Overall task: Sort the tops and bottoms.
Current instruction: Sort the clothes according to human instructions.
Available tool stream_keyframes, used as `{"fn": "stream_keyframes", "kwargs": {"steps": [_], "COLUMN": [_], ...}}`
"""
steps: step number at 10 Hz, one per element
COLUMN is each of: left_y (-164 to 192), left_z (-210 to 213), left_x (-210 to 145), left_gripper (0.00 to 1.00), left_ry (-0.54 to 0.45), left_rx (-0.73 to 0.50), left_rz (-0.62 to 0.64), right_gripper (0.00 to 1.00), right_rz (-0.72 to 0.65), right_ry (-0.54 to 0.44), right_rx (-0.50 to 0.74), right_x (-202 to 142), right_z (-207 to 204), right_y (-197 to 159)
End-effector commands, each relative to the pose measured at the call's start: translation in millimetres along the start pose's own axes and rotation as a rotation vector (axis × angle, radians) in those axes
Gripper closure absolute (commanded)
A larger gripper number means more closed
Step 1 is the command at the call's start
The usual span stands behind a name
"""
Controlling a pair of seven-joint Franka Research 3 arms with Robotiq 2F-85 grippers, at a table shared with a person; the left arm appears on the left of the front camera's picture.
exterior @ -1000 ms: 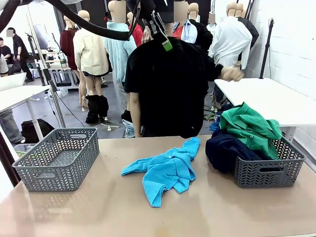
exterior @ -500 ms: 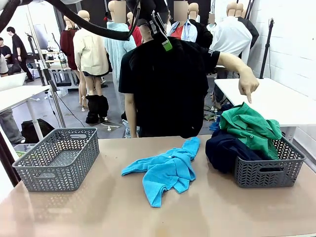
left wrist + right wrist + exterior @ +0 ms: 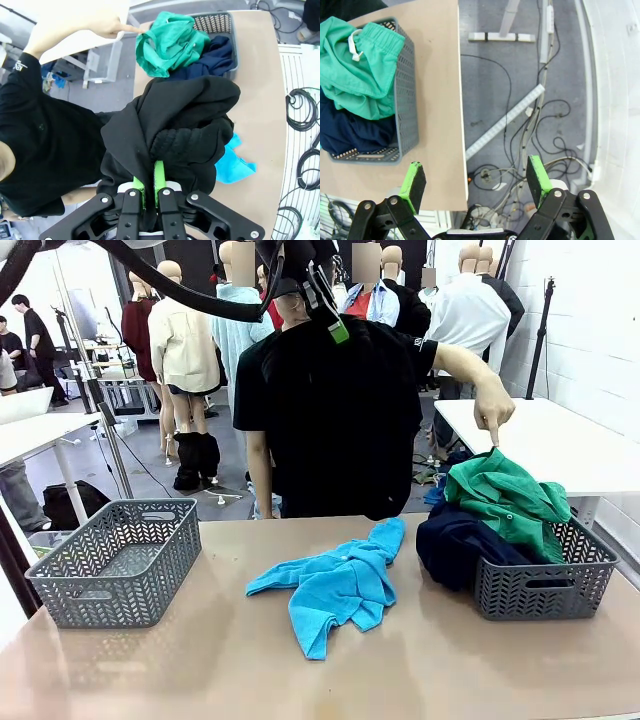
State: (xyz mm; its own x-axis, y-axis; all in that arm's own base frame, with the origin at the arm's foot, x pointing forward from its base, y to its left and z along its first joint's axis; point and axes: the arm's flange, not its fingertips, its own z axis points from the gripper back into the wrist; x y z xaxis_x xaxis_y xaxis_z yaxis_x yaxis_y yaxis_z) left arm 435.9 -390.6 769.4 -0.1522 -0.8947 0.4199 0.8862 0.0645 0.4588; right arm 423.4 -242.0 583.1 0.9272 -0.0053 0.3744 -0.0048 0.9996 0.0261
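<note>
My left gripper [image 3: 327,312] is high over the table's far edge, shut on a black garment [image 3: 345,440] that hangs in front of the person. From the left wrist, the left gripper [image 3: 149,176] has its green pads pinched on the bunched black garment [image 3: 190,115]. A sky-blue shirt [image 3: 335,585] lies crumpled mid-table and also shows under the black cloth as the blue shirt [image 3: 232,167]. A green garment [image 3: 505,495] and a navy one [image 3: 455,540] fill the right basket [image 3: 540,590]. My right gripper [image 3: 475,172] is open over the floor, past the table's edge.
An empty grey basket [image 3: 120,560] stands at the table's left. The person's hand [image 3: 493,405] points down at the green garment [image 3: 170,42]. The right wrist view has the basket [image 3: 405,100] with green cloth [image 3: 355,75] at the table's edge, and cables on the floor.
The person's arm swung out to the right and lowered, so the finger now points at the green garment. Both grippers and the clothes stayed put.
</note>
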Motion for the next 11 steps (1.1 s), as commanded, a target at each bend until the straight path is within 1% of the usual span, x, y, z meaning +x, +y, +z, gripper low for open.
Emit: {"fn": "stream_keyframes", "kwargs": {"steps": [1,5,6,7,8,9,10,11], "left_y": [3.1,3.1,0.0,13.9,23.8,26.5,28.9,30.2], "left_z": [6.8,6.8,0.0,-38.4,-70.5,-93.8,-120.1,-149.6], "left_x": [2.0,2.0,0.0,27.9,52.8,84.4,113.2,139.4], "left_gripper": [1.0,1.0,1.0,1.0,1.0,1.0,1.0,1.0], "left_ry": [-0.01,-0.01,0.0,-0.08,-0.137,-0.236,-0.305,-0.358], "left_rx": [0.012,0.012,0.0,-0.018,0.006,-0.025,-0.065,-0.128], "left_rz": [-0.003,-0.003,0.0,-0.031,-0.067,-0.131,-0.206,-0.246], "right_gripper": [0.0,0.0,0.0,0.0,0.0,0.0,0.0,0.0], "right_rz": [0.009,0.009,0.009,0.009,0.009,0.009,0.009,0.009], "right_ry": [0.008,0.008,0.008,0.008,0.008,0.008,0.008,0.008], "right_rx": [-0.008,-0.008,-0.008,-0.008,-0.008,-0.008,-0.008,-0.008], "right_x": [-1.6,-1.6,-1.6,-1.6,-1.6,-1.6,-1.6,-1.6], "right_z": [-1.0,-1.0,-1.0,-1.0,-1.0,-1.0,-1.0,-1.0], "right_y": [0.6,0.6,0.6,0.6,0.6,0.6,0.6,0.6]}}
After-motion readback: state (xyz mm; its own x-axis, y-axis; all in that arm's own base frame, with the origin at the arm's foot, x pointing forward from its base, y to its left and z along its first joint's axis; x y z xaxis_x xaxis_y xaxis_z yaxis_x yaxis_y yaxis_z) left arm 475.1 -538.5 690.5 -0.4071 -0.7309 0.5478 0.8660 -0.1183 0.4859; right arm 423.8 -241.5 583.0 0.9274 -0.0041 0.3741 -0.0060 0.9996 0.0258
